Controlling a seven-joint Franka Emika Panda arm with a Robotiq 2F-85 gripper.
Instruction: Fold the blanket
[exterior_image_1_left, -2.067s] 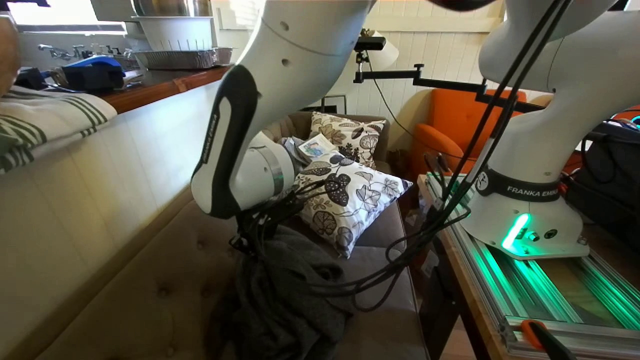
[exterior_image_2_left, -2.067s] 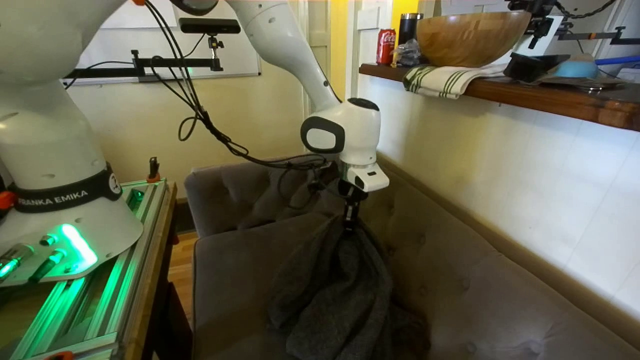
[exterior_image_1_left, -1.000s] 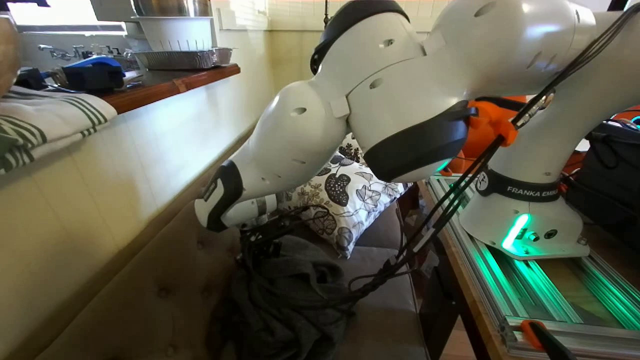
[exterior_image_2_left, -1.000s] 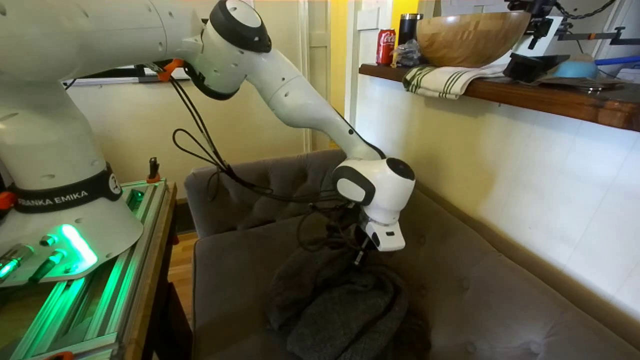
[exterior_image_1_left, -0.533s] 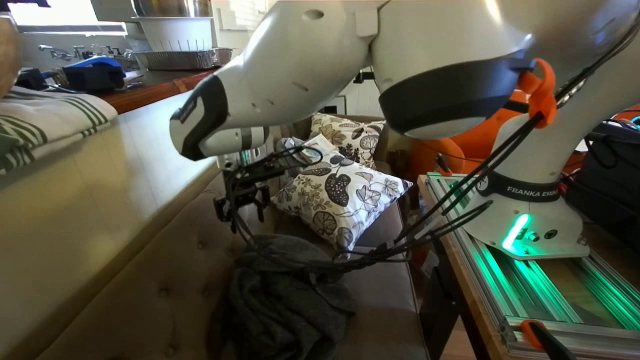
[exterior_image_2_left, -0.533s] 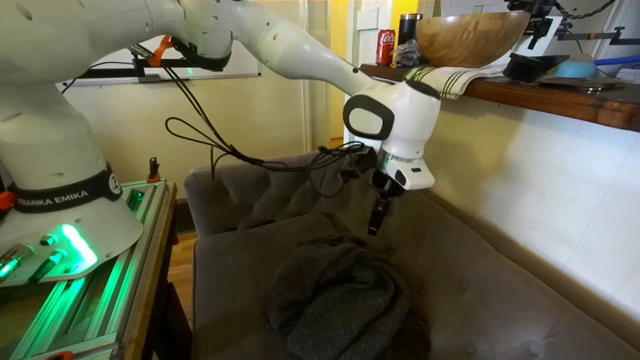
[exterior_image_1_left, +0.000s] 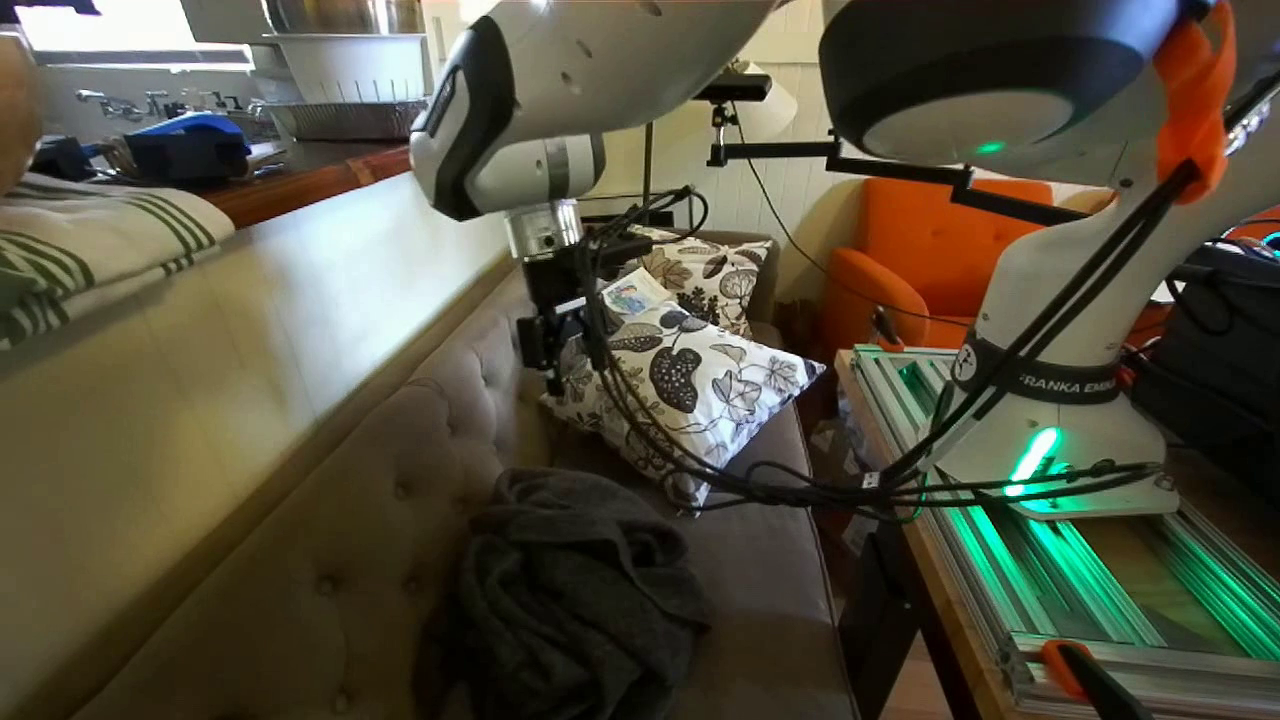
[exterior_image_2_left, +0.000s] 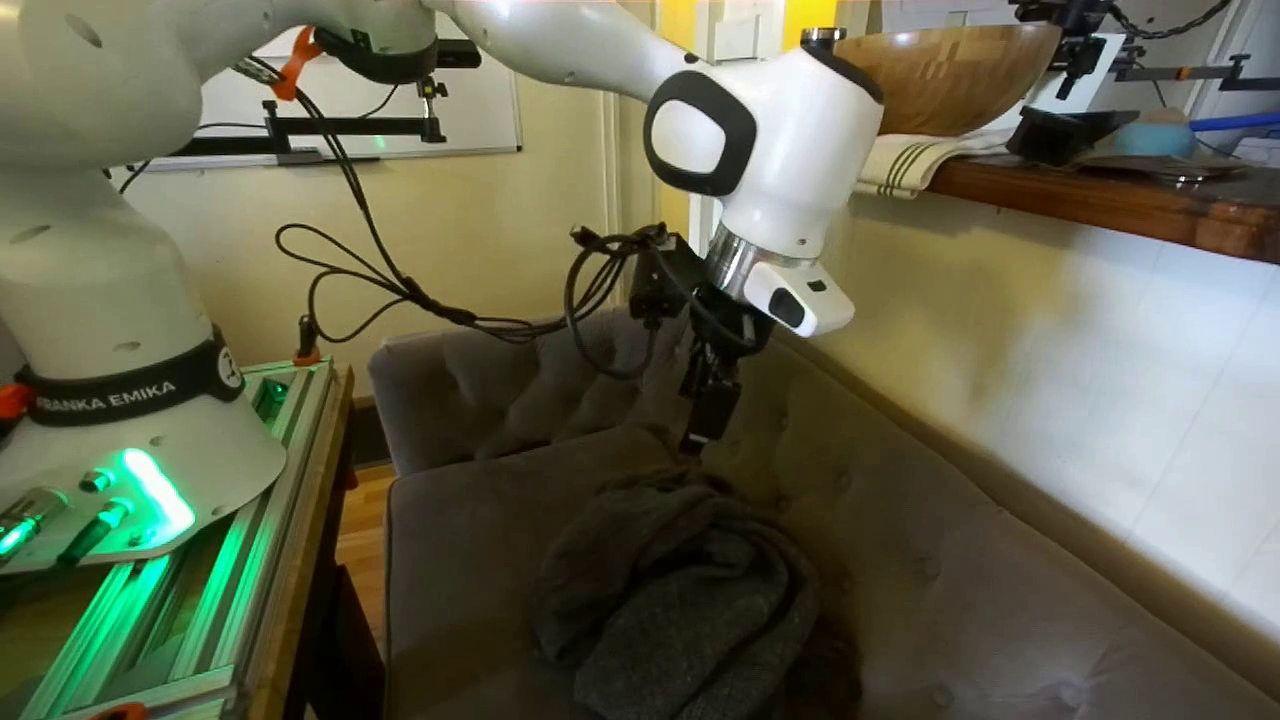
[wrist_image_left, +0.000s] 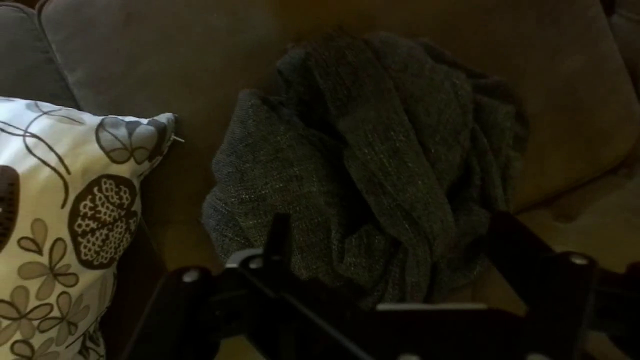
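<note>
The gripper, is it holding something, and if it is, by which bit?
Nothing is held: the gripper is open, up above the blanket and apart from it. The blanket lies bunched on the sofa.

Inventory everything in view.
Sofa: 1, taupe, along the wall
Blanket: 1, dark grey, heaped on the sofa
Patterned cushions: 2, white and brown, on the sofa
Counter: 1, brown, topping the wall
Striped cloth: 1, white and green, over the counter's edge
Bowl: 1, brown, on the counter
Armchair: 1, orange, background
Workbench: 1, brown, beside the sofa
Other items: several, mixed colours, on the counter
Arm: 1, white, on the workbench
Cables: several, black, along the arm
Tool: 1, black, open above the sofa
</note>
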